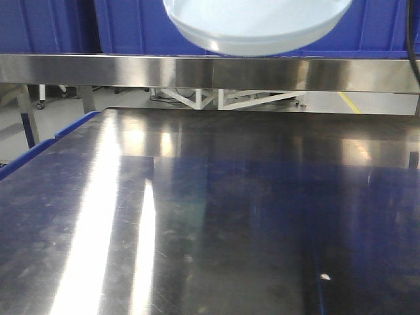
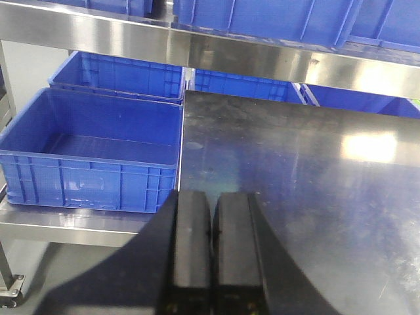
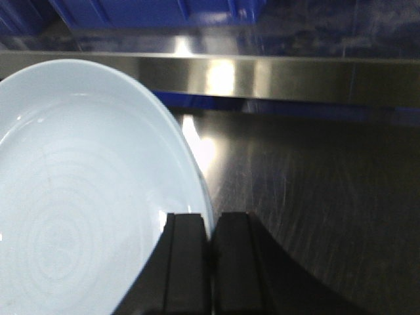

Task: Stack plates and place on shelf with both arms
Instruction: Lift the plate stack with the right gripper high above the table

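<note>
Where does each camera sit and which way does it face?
Front view: low over the steel table, facing the shelf rail; plate at top; of the robot only a black cable.
Left wrist: behind the left tool, shut and empty, facing the table's left edge and blue bins.
Right wrist: behind the right tool, shut on the plate rim, facing the rail.
Shared: table and rail in all; plate in front and right wrist views.

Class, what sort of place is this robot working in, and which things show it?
Probably a workshop or lab test station: a stainless steel table, a steel shelf above it, and blue plastic crates alongside.
</note>
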Available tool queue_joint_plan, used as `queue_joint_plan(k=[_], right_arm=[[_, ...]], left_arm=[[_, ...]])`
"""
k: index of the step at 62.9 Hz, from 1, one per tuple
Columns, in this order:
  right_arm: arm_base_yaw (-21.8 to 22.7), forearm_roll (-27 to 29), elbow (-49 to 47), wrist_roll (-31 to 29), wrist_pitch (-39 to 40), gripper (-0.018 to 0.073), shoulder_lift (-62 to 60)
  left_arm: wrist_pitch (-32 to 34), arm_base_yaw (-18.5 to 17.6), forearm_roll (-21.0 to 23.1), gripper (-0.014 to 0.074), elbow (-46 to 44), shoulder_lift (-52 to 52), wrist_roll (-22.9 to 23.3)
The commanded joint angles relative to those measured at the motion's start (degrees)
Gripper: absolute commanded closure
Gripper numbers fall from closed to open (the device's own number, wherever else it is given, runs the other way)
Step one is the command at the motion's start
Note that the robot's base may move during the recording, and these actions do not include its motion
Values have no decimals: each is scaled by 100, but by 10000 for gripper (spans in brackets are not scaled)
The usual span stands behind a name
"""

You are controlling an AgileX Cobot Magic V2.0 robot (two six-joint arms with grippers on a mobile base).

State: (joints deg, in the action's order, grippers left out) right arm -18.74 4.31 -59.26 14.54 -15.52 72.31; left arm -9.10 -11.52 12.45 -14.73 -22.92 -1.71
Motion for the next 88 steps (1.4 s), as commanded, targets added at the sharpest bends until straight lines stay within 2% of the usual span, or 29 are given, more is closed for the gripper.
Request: queue_joint_plan(k=[1,88], right_arm=[[12,-28,-232,-24,479,508,-286],[12,-28,-226,-24,474,508,-292]], left_arm=[[529,-25,31,510,-174,-20,26],[529,-25,31,510,-174,-20,26]])
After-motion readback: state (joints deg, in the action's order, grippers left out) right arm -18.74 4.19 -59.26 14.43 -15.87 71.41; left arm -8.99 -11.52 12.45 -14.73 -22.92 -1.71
